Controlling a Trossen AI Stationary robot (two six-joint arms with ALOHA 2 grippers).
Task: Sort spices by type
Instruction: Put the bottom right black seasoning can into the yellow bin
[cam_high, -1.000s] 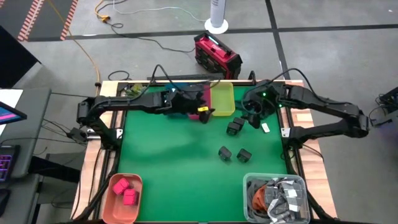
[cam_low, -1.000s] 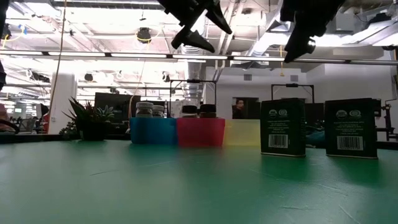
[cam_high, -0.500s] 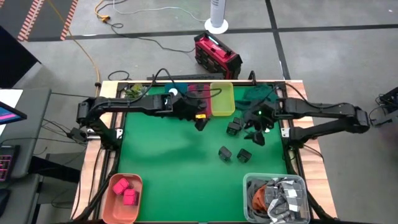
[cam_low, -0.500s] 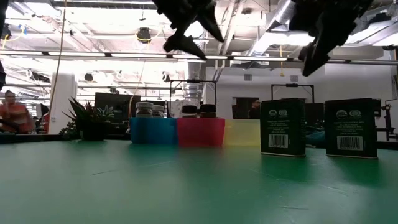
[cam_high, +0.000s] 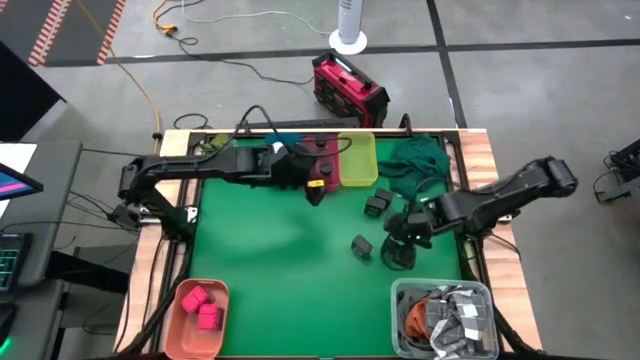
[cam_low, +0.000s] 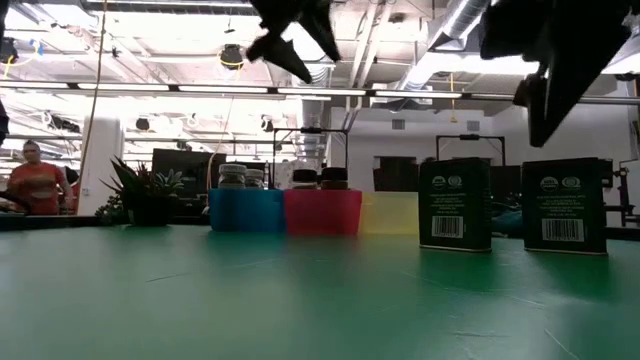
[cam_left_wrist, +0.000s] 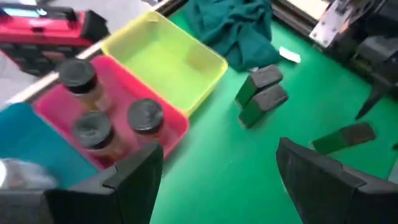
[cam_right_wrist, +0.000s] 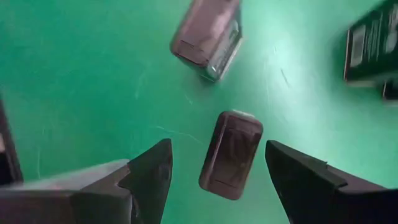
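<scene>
My right gripper (cam_high: 400, 243) (cam_right_wrist: 214, 180) is open and hovers over a black cube-like box (cam_right_wrist: 231, 152) (cam_high: 393, 253) standing on the green mat, a finger on either side of it without touching. A second box (cam_right_wrist: 208, 31) (cam_high: 361, 246) stands just beyond, and two more (cam_high: 378, 205) (cam_left_wrist: 261, 94) sit nearer the bins. My left gripper (cam_high: 315, 188) (cam_left_wrist: 217, 186) is open and empty, up in the air beside the pink bin (cam_left_wrist: 168, 127), which holds dark-capped jars (cam_left_wrist: 144, 115). The yellow bin (cam_left_wrist: 165, 59) has nothing in it. Pink blocks (cam_high: 203, 305) lie in an orange tray.
A blue bin (cam_low: 245, 210) with jars stands left of the pink one at the far edge. A dark green cloth (cam_high: 415, 160) lies far right. A clear bin of cloths (cam_high: 445, 318) sits near right. Bare mat (cam_high: 270, 240) stretches across the middle and left.
My right gripper has swung from beside the yellow bin toward the near edge and come down over the black boxes, staying open. My left gripper has drifted a little to the left beside the bins. No box or jar has moved.
</scene>
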